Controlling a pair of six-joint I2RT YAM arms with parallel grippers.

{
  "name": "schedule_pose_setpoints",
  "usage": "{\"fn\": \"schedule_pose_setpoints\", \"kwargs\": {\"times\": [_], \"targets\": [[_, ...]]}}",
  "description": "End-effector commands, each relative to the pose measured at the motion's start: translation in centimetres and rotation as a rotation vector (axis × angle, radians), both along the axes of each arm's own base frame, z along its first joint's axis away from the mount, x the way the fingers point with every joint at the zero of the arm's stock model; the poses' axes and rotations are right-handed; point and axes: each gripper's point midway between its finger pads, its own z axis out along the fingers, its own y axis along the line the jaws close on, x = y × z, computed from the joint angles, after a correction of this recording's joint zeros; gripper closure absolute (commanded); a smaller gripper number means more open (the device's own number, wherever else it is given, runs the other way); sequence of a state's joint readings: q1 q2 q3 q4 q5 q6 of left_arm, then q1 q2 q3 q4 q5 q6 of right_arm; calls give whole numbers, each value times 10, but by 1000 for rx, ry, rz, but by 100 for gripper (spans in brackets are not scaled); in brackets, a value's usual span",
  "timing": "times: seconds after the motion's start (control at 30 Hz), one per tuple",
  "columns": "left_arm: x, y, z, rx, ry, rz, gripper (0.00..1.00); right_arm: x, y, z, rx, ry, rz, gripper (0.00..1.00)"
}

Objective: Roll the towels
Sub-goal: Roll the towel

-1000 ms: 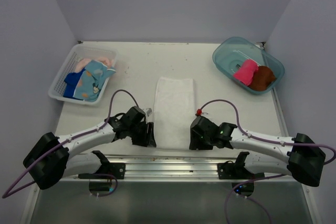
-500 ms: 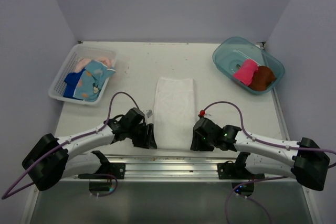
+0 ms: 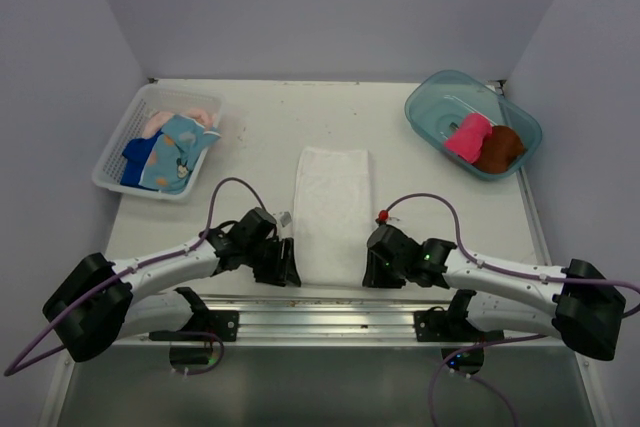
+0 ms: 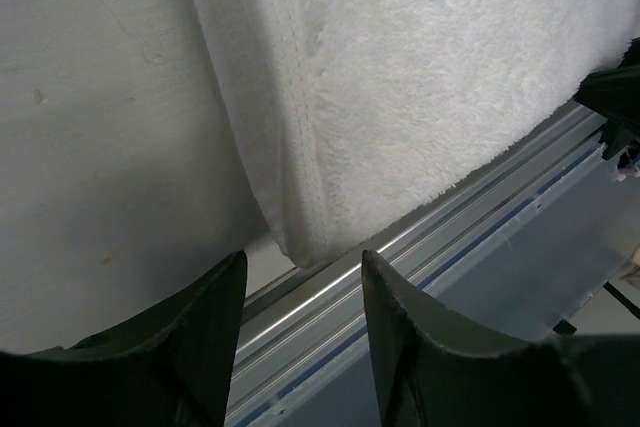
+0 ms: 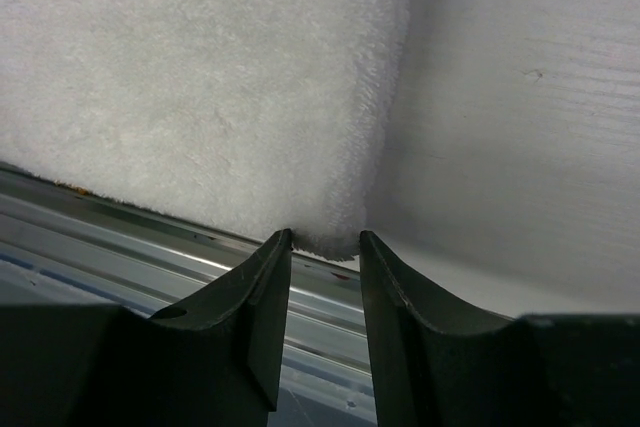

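Left tool (image 4: 300, 265) wide, aimed at near left corner of white towel (image 3: 332, 212). Right tool (image 5: 325, 239) narrow, tips flanking near right corner; grip unclear. White towel flat mid-counter (image 3: 250, 117), long axis near-to-far. Three more in basket (image 3: 110, 165): peach (image 3: 168, 119), printed (image 3: 176, 152), blue (image 3: 135, 159). Two in tub (image 3: 425, 99): pink (image 3: 467, 135), brown (image 3: 500, 148).

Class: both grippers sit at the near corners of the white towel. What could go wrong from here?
The right gripper reaches only the very tip of the near corner of the white towel, so a pinch there might slip off.
The left gripper stands wider at its corner; the sides may lift unevenly and roll crooked.
The towel's near edge borders the metal rail, which the grippers could strike.
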State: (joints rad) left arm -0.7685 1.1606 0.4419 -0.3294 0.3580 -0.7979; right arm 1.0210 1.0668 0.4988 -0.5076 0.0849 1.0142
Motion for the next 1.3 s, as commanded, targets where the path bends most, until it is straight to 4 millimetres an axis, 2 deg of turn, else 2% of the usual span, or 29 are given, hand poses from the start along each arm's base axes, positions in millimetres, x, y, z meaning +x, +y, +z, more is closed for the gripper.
{"fn": "schedule_pose_setpoints", "kwargs": {"times": [0.0,0.1,0.2,0.4,0.57,0.73,0.83,0.93,0.97,1.03,1.07,1.2,1.27], "targets": [[-1,-3,0,-17,-3,-7,48,0,6,-1,27,3,-16,64],[-1,-4,0,-23,-9,1,59,0,6,0,36,5,-28,66],[4,-8,2,-34,-23,9,63,1,7,3,35,2,-31,66],[12,-12,3,-33,-31,28,55,1,4,-1,19,5,-39,68],[13,-10,2,-27,-41,51,54,-2,-1,-4,5,8,-51,66],[13,-10,-3,-37,-37,67,62,-3,-1,-7,3,12,-53,63],[15,-10,-6,-33,-39,79,72,-2,0,-7,-2,10,-51,64],[17,-12,-5,-36,-43,79,84,0,-2,-7,-20,2,-59,75],[16,-12,-4,-32,-41,78,94,3,-1,-3,-19,-4,-68,84],[19,-16,3,-51,-48,73,100,4,-4,1,-43,-9,-80,92],[18,-17,5,-56,-42,68,100,10,-2,8,-41,-32,-90,99],[28,-26,27,-81,-80,54,100,20,-10,25,-66,-83,-130,100],[30,-24,31,-62,-84,61,100,24,-13,32,-69,-107,-146,100]]}}
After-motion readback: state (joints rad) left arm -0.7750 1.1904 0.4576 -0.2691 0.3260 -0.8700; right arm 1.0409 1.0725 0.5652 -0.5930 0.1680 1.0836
